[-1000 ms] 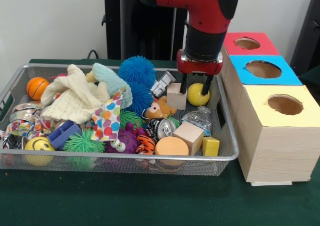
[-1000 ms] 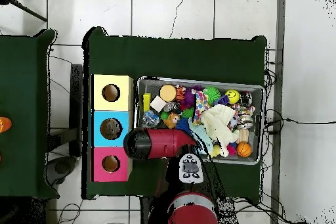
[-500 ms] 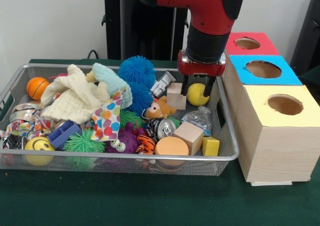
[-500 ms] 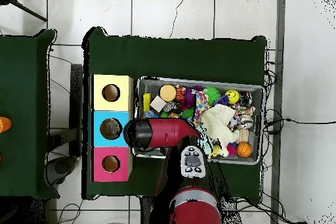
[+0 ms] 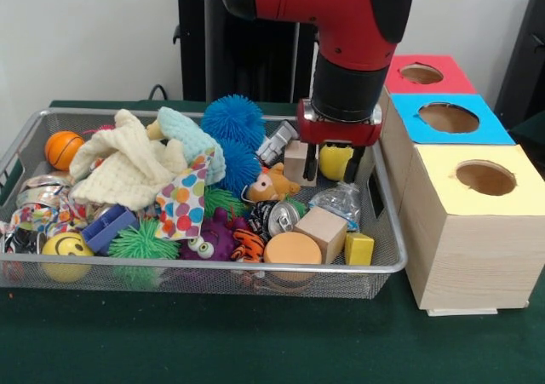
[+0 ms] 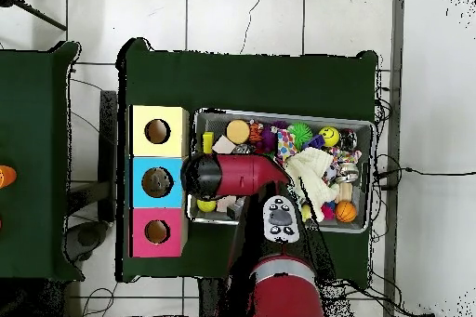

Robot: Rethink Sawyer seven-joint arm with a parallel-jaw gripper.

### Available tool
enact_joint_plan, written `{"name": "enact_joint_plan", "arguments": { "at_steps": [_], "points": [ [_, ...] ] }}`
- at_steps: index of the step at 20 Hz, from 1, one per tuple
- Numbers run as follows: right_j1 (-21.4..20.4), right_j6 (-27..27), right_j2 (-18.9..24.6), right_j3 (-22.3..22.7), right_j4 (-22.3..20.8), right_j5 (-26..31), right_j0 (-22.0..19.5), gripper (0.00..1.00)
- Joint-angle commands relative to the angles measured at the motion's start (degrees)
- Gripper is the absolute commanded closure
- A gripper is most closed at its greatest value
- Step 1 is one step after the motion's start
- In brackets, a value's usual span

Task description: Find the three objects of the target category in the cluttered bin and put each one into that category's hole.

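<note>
The cluttered bin (image 5: 213,268) of silver wire mesh holds many toys; it also shows in the overhead view (image 6: 279,113). My gripper (image 5: 332,164) hangs open over the bin's right end, its two dark fingers (image 5: 311,157) apart. A yellow ball (image 5: 335,159) shows between the fingers in the front view. In the overhead view the yellow ball (image 6: 206,205) lies beside the arm's head, toward the robot, so the gripper does not hold it. A pale wooden block (image 5: 297,162) stands just left of the gripper. The overhead view hides the gripper under the arm.
Three wooden boxes with round holes stand right of the bin: yellow top (image 5: 485,180), blue top (image 5: 449,117), red top (image 5: 421,73). In the bin lie a wooden cube (image 5: 322,231), a small yellow block (image 5: 358,248), an orange disc (image 5: 292,249), blue spiky balls (image 5: 232,122) and a cream cloth (image 5: 128,169).
The arm has moved away from the pedestal toward the bin's middle, and the gripper sits lower in the front view. The yellow ball and the other toys have not moved.
</note>
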Motion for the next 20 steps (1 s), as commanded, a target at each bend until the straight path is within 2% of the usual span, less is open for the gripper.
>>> {"name": "enact_joint_plan", "arguments": {
  "at_steps": [1,4,15,20],
  "points": [
    [3.67,0.44,5.19,-2.49,-1.69,1.80,-2.38,0.00],
    [5.23,1.91,4.65,0.17,-2.02,-0.66,-2.65,0.00],
    [13.25,5.10,4.39,-0.07,-2.52,-9.12,-1.52,0.00],
    [16.69,5.46,5.78,-0.89,-2.22,-13.07,-1.68,0.00]
  ]
}}
